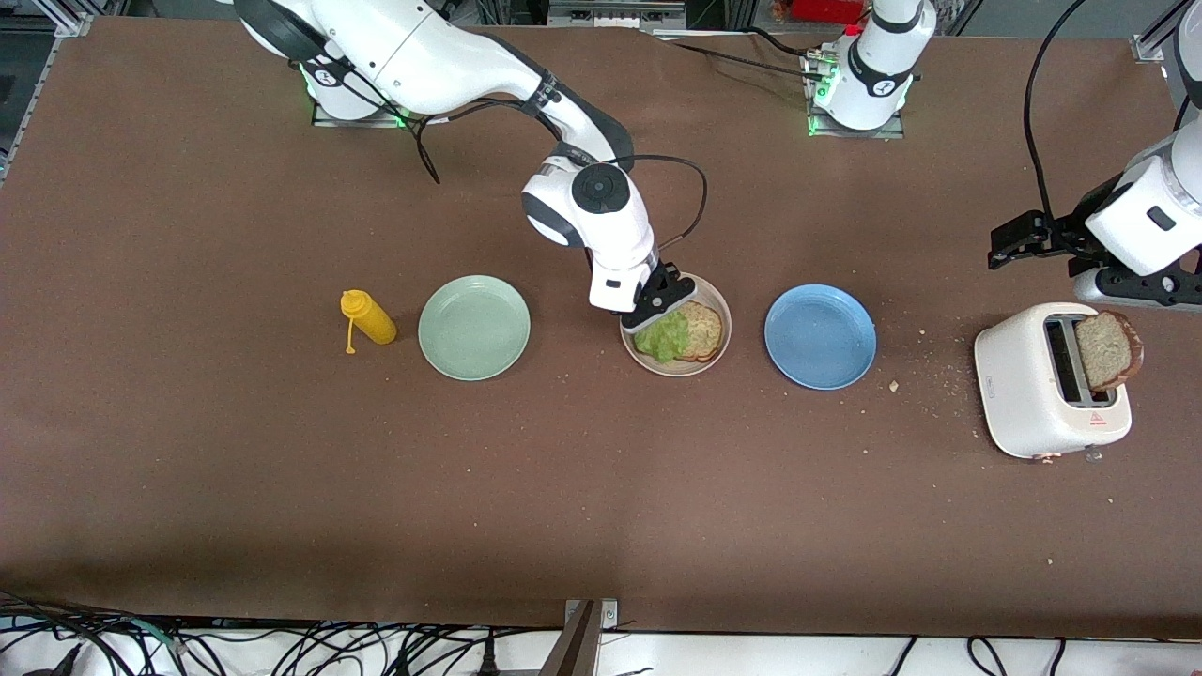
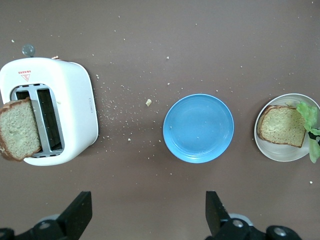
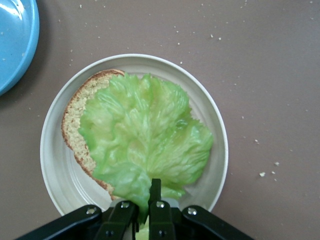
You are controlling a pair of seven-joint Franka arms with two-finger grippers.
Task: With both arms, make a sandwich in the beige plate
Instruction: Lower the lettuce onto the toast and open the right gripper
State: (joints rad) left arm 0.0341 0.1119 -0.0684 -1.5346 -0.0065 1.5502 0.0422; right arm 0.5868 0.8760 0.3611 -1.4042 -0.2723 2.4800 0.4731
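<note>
Three plates sit in a row on the brown desk [image 1: 188, 488], and I'll read the front view across from the right arm's end. First comes a small yellow squeeze bottle [image 1: 368, 317], then beside it a round mint-green plate [image 1: 474, 328] with nothing in it. Next is the round pale beige plate [image 1: 678, 366], which holds one brown speckled bread slice [image 1: 702, 330] with a ruffled green lettuce leaf [image 1: 662, 336] draped partly over it. The right claw [image 1: 654, 310] is down at that plate's rim, its fingers pinched nearly together on the edge of the leaf. I judge the lettuce soft and floppy, light enough to cling or drag as the fingers part, so it should be let go gently. After that comes a round blue plate [image 1: 820, 336], empty, with crumbs scattered toward the white two-slot toaster [image 1: 1049, 380], where the second bread slice [image 1: 1106, 349] leans out of a slot. That slice looks stiff but crumbly; I would take it by its exposed upper crust. The left claw [image 1: 1019, 239] hangs above the desk near the toaster with its fingers spread wide and holds nothing.
</note>
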